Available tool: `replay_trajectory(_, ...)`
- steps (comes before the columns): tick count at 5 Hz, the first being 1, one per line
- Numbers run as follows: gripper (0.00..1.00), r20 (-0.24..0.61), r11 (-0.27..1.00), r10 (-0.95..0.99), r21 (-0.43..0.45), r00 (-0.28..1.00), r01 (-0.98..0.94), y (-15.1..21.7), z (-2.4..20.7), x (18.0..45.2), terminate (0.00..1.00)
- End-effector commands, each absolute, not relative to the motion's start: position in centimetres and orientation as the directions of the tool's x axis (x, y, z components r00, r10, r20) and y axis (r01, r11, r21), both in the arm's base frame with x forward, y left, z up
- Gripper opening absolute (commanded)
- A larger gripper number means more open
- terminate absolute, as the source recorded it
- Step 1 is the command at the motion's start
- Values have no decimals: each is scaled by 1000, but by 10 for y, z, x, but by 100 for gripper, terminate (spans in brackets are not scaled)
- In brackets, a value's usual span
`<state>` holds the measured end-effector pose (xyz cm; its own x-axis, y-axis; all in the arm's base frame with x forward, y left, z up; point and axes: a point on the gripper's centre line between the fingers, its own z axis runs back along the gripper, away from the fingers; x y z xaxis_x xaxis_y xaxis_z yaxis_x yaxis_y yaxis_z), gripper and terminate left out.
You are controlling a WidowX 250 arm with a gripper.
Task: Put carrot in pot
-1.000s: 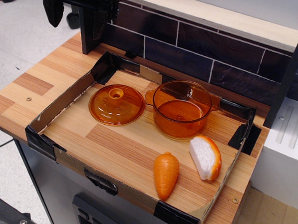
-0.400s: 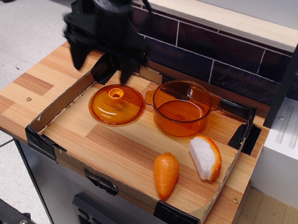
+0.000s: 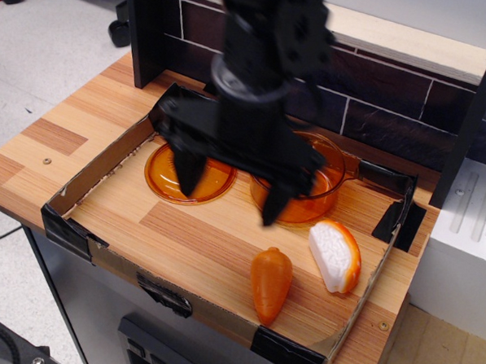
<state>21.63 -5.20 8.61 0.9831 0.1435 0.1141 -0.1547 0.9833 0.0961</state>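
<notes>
The orange toy carrot (image 3: pixel 270 283) lies at the front of the tray, point toward me. The amber transparent pot (image 3: pixel 316 194) stands at the back of the tray, largely hidden behind my arm. My black gripper (image 3: pixel 231 194) hangs over the middle of the tray, above and behind the carrot, in front of the pot. Its two fingers (image 3: pixel 188 169) are spread wide apart and hold nothing.
The amber domed lid (image 3: pixel 166 176) lies left of the pot, partly hidden by the gripper. A white wedge with an orange rim (image 3: pixel 335 255) lies right of the carrot. The low cardboard tray wall (image 3: pixel 93 247) with black taped corners surrounds everything. A dark tiled wall runs behind.
My gripper has swept from the back left corner down and to the right, over the middle of the tray. It now covers the lid and pot. The objects have not moved.
</notes>
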Motion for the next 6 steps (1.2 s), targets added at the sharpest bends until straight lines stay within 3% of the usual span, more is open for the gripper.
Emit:
replay_trajectory(1, 100, 137, 983, 138, 104, 981, -153, -76, 56, 219, 0)
replay_trajectory(3, 100, 111, 986, 107, 115, 988, -119, -77, 26, 221, 0)
replay_trajectory(5, 100, 51, 985, 129, 112, 990, -134, -71, 10, 224, 0)
replay_trajectory(6, 0, 54, 983, 140, 109, 989, -145, -67, 7, 225, 0)
